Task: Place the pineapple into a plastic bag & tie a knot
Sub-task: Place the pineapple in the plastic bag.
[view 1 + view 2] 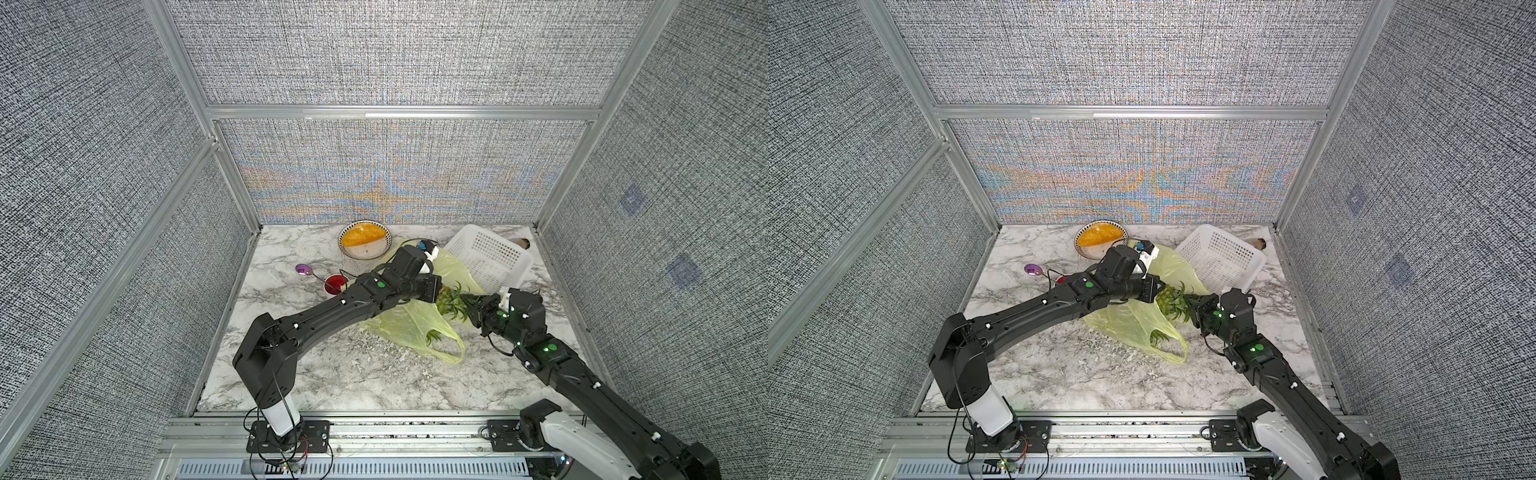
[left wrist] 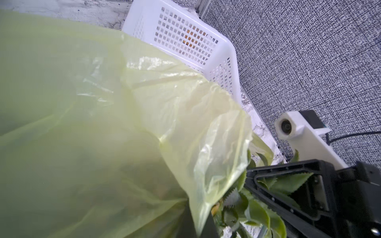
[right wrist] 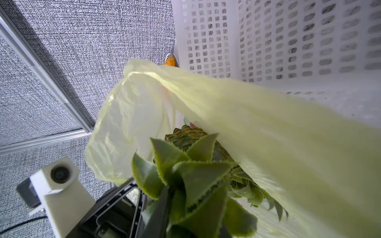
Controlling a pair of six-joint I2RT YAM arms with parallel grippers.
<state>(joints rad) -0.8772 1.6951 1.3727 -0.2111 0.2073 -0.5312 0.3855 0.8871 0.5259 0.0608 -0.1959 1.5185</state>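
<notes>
Accordingly, the left gripper [image 1: 434, 291] pinched the limp, slippery plastic bag [image 1: 409, 324] mid-frame while the right gripper [image 1: 471, 302] clamped the likely heavy pineapple [image 1: 451, 300] at its stiff leafy top.

We see a white, grey-veined marble counter [image 1: 332, 374]. At 12 o'clock sits a bowl [image 1: 365, 250] with orange filling, and at 2 o'clock a white perforated basket [image 1: 486, 253] with a small brown object [image 1: 523, 242] beyond it. A purple object [image 1: 303, 269] and a red cup [image 1: 336, 283] lie at 10 o'clock. A yellow-green plastic bag [image 1: 409, 324] sprawls across the middle.
</notes>
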